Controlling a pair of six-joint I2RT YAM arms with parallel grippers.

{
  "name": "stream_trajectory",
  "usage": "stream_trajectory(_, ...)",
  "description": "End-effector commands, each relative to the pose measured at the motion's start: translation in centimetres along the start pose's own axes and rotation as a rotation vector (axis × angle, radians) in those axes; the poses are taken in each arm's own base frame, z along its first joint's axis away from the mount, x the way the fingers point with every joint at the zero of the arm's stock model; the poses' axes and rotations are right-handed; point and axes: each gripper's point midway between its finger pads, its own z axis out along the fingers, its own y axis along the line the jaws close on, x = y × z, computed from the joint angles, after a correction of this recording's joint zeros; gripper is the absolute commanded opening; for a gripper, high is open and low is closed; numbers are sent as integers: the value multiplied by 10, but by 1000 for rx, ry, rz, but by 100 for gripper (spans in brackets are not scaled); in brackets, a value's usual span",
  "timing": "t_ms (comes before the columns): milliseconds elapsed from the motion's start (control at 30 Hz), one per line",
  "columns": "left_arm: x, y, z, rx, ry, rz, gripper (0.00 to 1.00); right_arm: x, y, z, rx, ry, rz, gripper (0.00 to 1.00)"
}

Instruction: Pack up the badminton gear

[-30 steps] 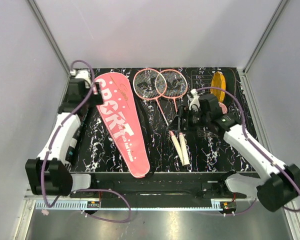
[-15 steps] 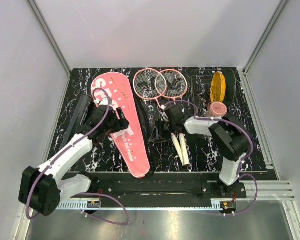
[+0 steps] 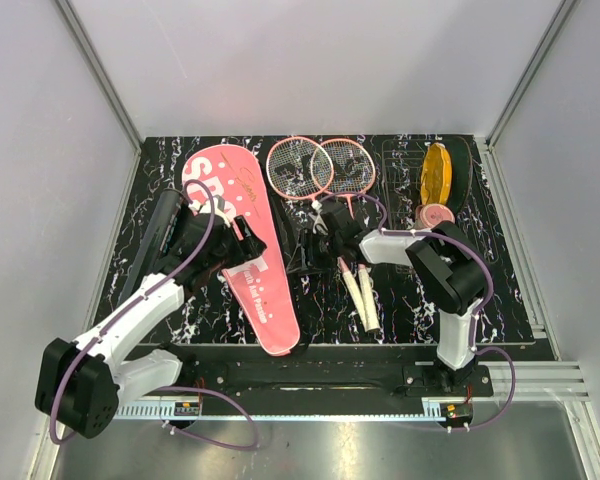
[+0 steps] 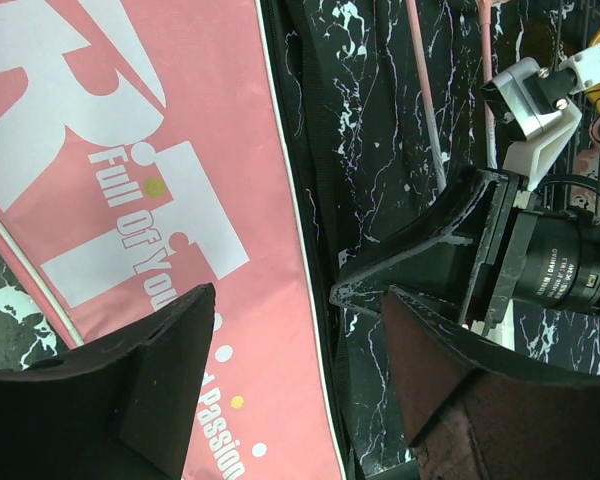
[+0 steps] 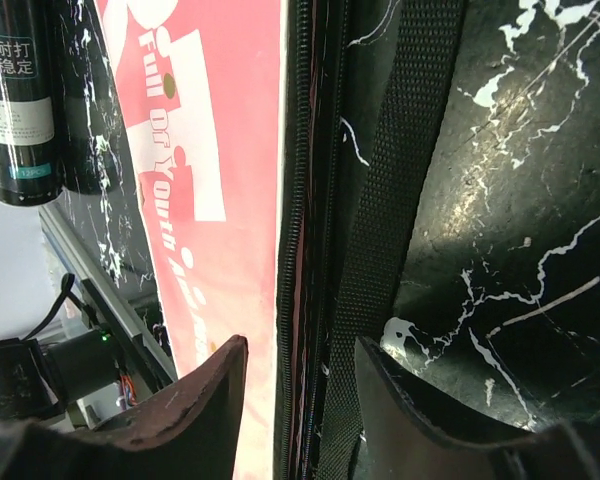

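From above, you seem to be opening the pink "SPORT" cover [image 3: 263, 290] for the rackets [image 3: 320, 168], which lie just beyond the right claw [image 3: 318, 243]. At the left wrist, the left claw [image 4: 295, 325] hangs wide open and empty over the cover's side. At the right wrist, the right claw is half open astride the zipper edge [image 5: 298, 200] and grips nothing; next, I think, you must close it there and lift.

Pink cover [image 4: 130, 200]: big white "R", "T"; smaller "Full Of You…" up-left of left claw [image 4: 292, 300] (rest hidden), "passion" beside one finger. Black tube [image 5: 20, 100], far left of right claw [image 5: 300, 350]: label "耐打 稳定".
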Motion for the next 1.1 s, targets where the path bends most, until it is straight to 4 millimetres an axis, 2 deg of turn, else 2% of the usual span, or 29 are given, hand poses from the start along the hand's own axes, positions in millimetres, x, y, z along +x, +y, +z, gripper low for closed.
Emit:
stream_trajectory(0,-15,-15,-3,54,-52,-33,71,-11,15,4,-27,-29,-97,53)
stream_trajectory(33,-17,-16,-3,52,-59,-39,71,-9,17,4,-40,-9,-96,53)
stream_trajectory(100,-16,-15,-2,44,-55,-42,71,-8,1,1,62,1,-95,52)
stream_trajectory(133,-18,-15,-3,43,-58,-43,71,-14,-10,-1,124,-33,-101,52)
stream_trajectory(233,-13,-11,-1,21,-37,-56,71,-17,-29,-13,258,-66,-122,49)
stream_trajectory(333,-8,-8,2,9,-19,-64,70,-12,-44,-12,358,-66,-107,47)
stream_trajectory(500,-8,4,5,-58,-34,-102,70,-2,-55,0,506,-69,-56,50)
stream_trajectory(600,-12,12,2,-117,-48,-134,71,0,-61,4,613,-79,-89,52)
stream_trajectory(667,-10,27,1,-205,-44,-151,71,-1,-67,3,691,-105,-132,52)
stream_trajectory(700,-15,26,-1,-225,-52,-157,72,0,-72,4,725,-99,-147,52)
stream_trajectory(767,-12,37,-1,-303,-30,-162,73,-4,-81,0,795,-119,-183,44)
stream_trajectory(800,-16,34,-2,-309,-29,-164,73,-5,-85,-2,819,-128,-190,37)
stream_trajectory(867,-11,37,1,-337,1,-175,74,-11,-90,-9,860,-156,-221,33)
stream_trajectory(967,-11,28,6,-319,23,-201,77,-18,-93,-16,893,-183,-273,26)
stream_trajectory(1033,-10,18,9,-295,48,-227,79,-26,-85,-18,877,-206,-300,17)
stream_trajectory(1067,-11,13,12,-278,55,-236,79,-28,-82,-19,863,-203,-326,6)
